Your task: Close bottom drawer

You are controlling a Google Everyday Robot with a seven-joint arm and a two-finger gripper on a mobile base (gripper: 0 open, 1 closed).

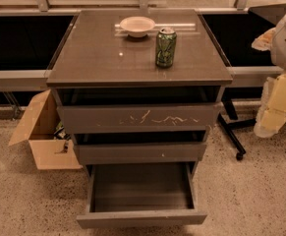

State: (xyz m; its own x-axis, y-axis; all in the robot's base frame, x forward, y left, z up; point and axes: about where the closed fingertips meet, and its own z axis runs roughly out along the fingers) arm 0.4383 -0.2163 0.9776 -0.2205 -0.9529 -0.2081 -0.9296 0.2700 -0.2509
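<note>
The bottom drawer (141, 218) of the dark-grey cabinet is pulled far out toward me, and its inside is empty. Its plain front is near the bottom edge of the camera view. Above it, the middle drawer (140, 152) with a small white speck and the top drawer (137, 118) with white scratches each stand slightly out. My gripper (276, 107), cream and white, hangs at the right edge of the view. It is apart from the cabinet, higher than the cabinet top and well above the bottom drawer.
A green can (166, 46) and a white bowl (137, 25) stand on the cabinet top (98, 58). An open cardboard box (42, 132) sits on the floor to the cabinet's left. A black wheeled stand leg (231, 136) lies to its right. A low ledge runs behind.
</note>
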